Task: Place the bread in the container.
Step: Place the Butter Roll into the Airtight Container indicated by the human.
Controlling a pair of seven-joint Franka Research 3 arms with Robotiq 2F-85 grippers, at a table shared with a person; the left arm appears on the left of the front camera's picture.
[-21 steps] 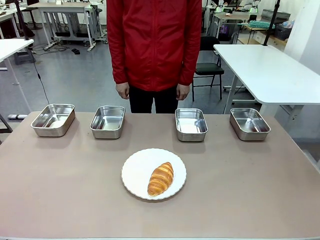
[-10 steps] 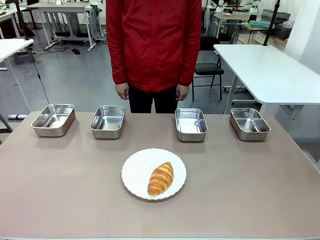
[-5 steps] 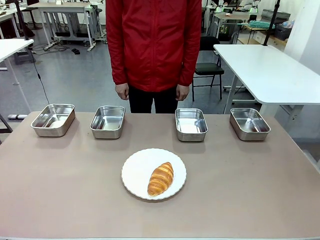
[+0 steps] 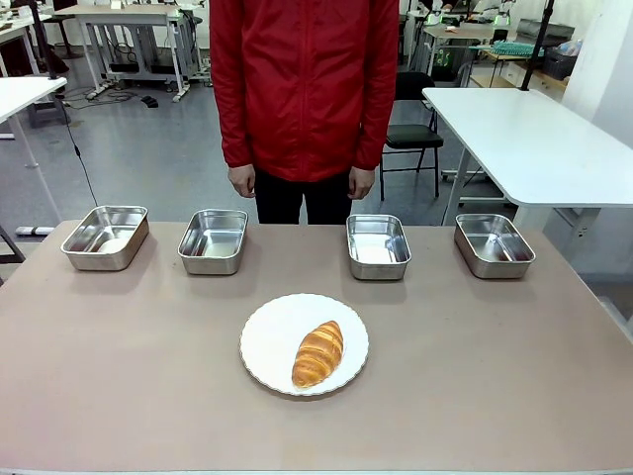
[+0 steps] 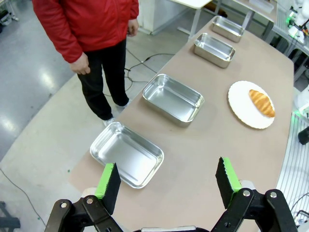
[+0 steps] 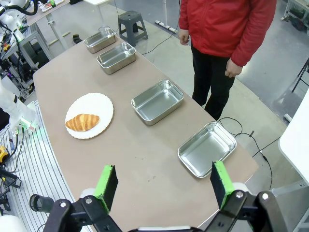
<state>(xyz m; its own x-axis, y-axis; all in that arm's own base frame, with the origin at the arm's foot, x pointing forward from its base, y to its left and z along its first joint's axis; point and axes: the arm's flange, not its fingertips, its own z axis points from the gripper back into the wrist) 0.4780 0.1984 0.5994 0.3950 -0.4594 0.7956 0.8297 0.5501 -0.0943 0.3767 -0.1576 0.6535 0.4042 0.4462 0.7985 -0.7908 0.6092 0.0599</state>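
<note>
Wrist views show left hand [image 5: 166,169] and right hand [image 6: 162,169] released, empty; front-on, the bread [image 4: 317,353] lies on a plate [image 4: 272,341].

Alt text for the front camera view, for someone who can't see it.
A croissant lies on a round white plate on a brown table. Beyond it four steel pans stand in a row, with a person in a red jacket behind them.

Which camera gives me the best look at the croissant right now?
The front view: the croissant lies close and central on the plate, crust ridges clear. In the left wrist view the croissant is small and far; in the right wrist view the croissant likewise.
</note>
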